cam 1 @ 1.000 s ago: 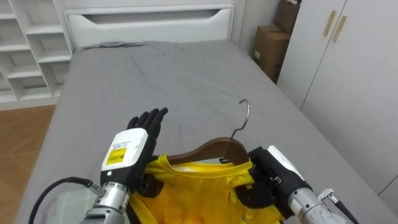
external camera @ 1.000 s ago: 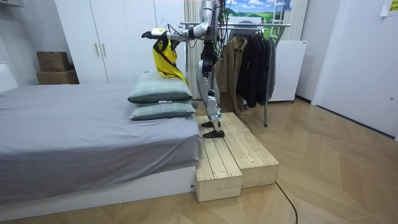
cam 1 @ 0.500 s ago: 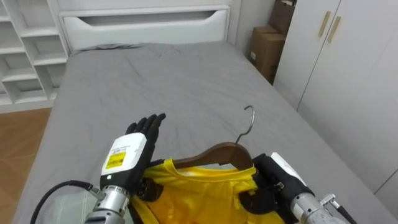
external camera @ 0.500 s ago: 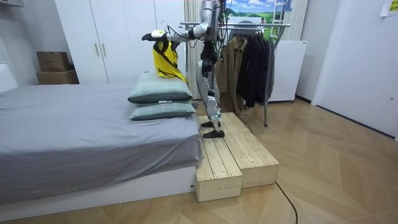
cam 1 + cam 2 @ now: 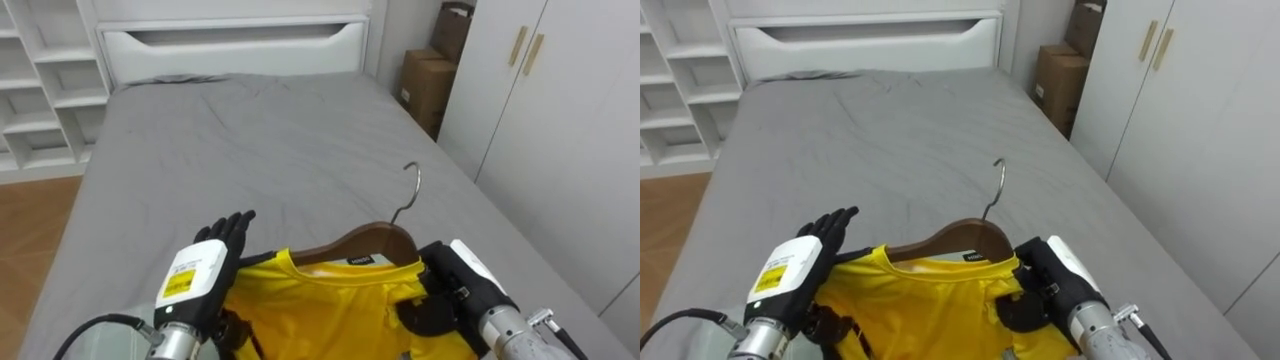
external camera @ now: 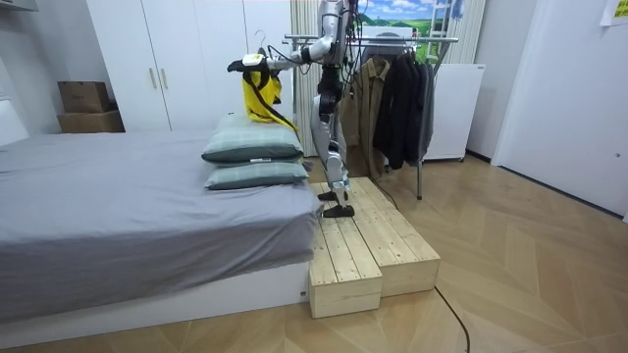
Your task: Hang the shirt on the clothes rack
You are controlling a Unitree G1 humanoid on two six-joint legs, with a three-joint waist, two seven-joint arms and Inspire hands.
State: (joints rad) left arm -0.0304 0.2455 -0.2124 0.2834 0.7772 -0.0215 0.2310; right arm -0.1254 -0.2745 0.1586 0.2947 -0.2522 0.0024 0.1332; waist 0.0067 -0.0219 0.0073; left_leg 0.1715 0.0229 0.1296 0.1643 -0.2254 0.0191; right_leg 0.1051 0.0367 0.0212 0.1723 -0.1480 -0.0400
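Shirt (image 5: 320, 300) on hanger (image 5: 375, 240) between left hand (image 5: 205, 270) and right hand (image 5: 452, 290), above bed (image 5: 260, 140); shelves (image 5: 40, 80) left, wardrobe (image 5: 560, 120) right.

twin head cameras look down, close over the yellow shirt (image 5: 330, 300), along the bed (image 5: 280, 140) to its headboard (image 5: 230, 45); the room camera, well off, sees bed and shirt side-on.

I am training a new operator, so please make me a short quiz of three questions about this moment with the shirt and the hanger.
1. True or false: the yellow shirt lies flat on the bed.
2. The hanger is: A bare wire; B brown wood with a metal hook; C white plastic.
3. Which hand has straight fingers, the left hand or the right hand?
Key: 1 false, it hangs on the hanger, above the bed; 2 B; 3 the left hand.
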